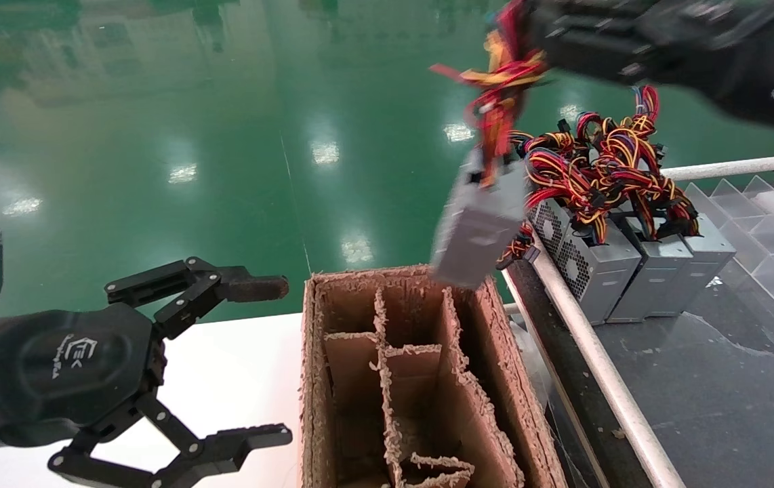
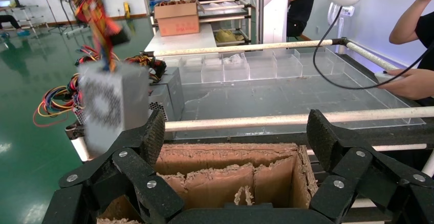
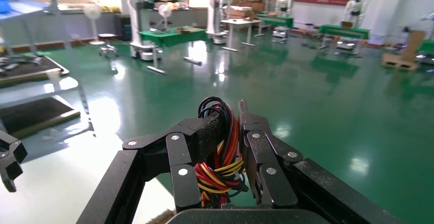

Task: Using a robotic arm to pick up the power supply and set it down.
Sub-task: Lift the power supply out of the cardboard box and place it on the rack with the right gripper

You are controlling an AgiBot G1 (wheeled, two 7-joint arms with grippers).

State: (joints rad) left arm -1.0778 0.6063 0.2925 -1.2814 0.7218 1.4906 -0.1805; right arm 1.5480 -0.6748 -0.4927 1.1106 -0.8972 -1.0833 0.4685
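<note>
While your right gripper (image 3: 225,147) has its fingers clamped on the red, yellow and black wire bundle (image 1: 505,74), the power supply (image 1: 478,227) hangs by those wires in mid-air, tilted, just above the far right corner of the cardboard box (image 1: 495,379) and beside the row of other power supplies (image 1: 621,261) at the near left edge of the black conveyor table (image 1: 699,379). You have the pick-up done, to judge from how it hangs clear; what is left is lowering it onto the conveyor table and letting go. Your left gripper (image 1: 224,359) sits spread wide with nothing in it, over the white desk (image 1: 238,379) just beside the box's left wall
</note>
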